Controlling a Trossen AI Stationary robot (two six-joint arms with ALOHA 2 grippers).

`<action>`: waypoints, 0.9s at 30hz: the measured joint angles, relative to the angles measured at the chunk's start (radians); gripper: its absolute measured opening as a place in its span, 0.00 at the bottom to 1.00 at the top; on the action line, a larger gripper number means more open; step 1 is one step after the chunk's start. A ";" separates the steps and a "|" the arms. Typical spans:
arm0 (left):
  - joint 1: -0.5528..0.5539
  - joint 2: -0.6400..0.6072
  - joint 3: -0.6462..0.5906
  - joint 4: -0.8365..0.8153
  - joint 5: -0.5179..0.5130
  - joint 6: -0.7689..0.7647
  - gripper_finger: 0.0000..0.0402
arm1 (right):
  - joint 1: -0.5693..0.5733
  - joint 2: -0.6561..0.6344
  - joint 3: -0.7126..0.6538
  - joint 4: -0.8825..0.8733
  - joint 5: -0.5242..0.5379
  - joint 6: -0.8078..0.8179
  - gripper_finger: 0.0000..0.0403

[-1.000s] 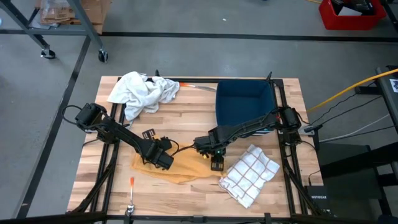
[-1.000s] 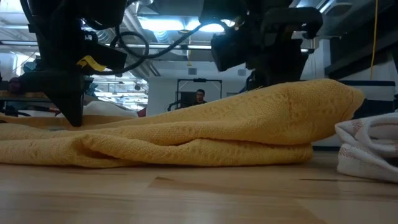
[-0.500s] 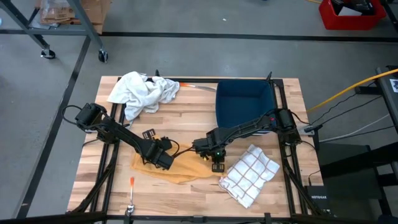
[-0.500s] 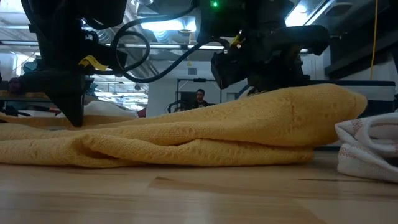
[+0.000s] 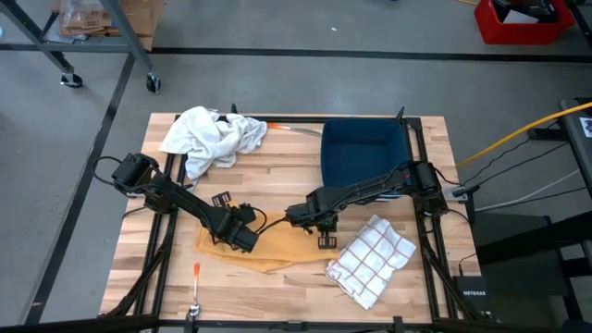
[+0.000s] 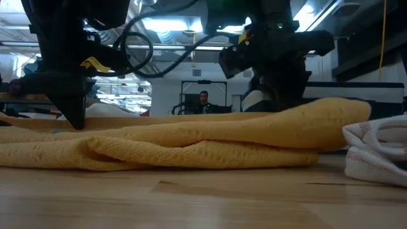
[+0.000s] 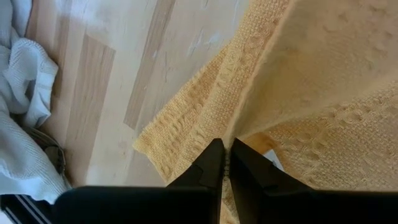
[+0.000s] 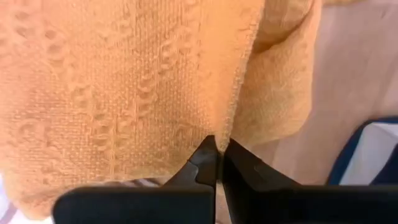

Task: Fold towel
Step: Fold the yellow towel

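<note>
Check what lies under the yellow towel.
Bare wooden table shows around the yellow towel, and both end effectors pinch its edges. Whatever lies beneath its folds is covered.

**What stays out of sight**

Both arms cover much of the yellow towel (image 5: 268, 252) from overhead — parts of its left and right are lost under them. Level with the table, the checked cloth (image 6: 376, 151) at three o'clock is cut off by the frame's edge. The person (image 6: 203, 100) far behind is too small to make out.
</note>
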 joint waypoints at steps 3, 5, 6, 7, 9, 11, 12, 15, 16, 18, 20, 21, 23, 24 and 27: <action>0.000 0.000 0.000 -0.001 0.000 0.000 0.04 | 0.000 0.000 0.003 0.027 0.024 -0.014 0.04; 0.000 0.000 0.000 -0.006 0.000 0.000 0.04 | 0.000 0.000 0.002 0.047 0.057 -0.032 0.03; 0.000 0.000 0.000 -0.009 0.000 0.000 0.04 | 0.000 0.000 0.000 0.051 0.081 -0.033 0.03; 0.000 0.000 0.000 -0.010 -0.001 0.000 0.04 | 0.000 0.000 0.000 0.057 0.109 -0.031 0.03; 0.000 0.000 0.000 -0.010 -0.006 0.000 0.05 | 0.000 0.000 0.000 0.064 0.151 -0.028 0.04; 0.000 0.000 0.000 -0.016 -0.011 0.000 0.07 | 0.000 0.000 0.000 0.063 0.165 -0.028 0.07; 0.000 0.000 0.000 -0.022 -0.019 -0.001 0.09 | 0.000 0.000 0.000 0.063 0.165 -0.028 0.10; 0.000 0.000 0.000 -0.067 -0.048 -0.052 0.17 | 0.000 0.000 0.000 0.068 0.165 -0.028 0.19; 0.002 0.000 0.000 -0.086 -0.059 -0.072 0.21 | 0.000 0.000 0.000 0.071 0.165 -0.027 0.23; 0.008 0.000 0.000 -0.123 -0.070 -0.110 0.27 | 0.000 0.000 0.000 0.085 0.165 -0.027 0.29; 0.013 0.000 0.000 -0.154 -0.072 -0.161 0.32 | 0.000 0.000 0.000 0.097 0.165 -0.027 0.34; 0.015 0.000 0.000 -0.162 -0.074 -0.195 0.34 | 0.000 0.000 0.000 0.103 0.165 -0.027 0.36; 0.017 0.000 0.000 -0.177 -0.075 -0.258 0.36 | 0.000 0.000 0.000 0.119 0.165 -0.027 0.39; 0.019 0.000 0.000 -0.178 -0.077 -0.286 0.37 | 0.000 0.000 0.000 0.121 0.165 -0.027 0.40; 0.021 0.000 0.000 -0.203 -0.087 -0.355 0.37 | 0.000 0.000 0.000 0.133 0.165 -0.026 0.40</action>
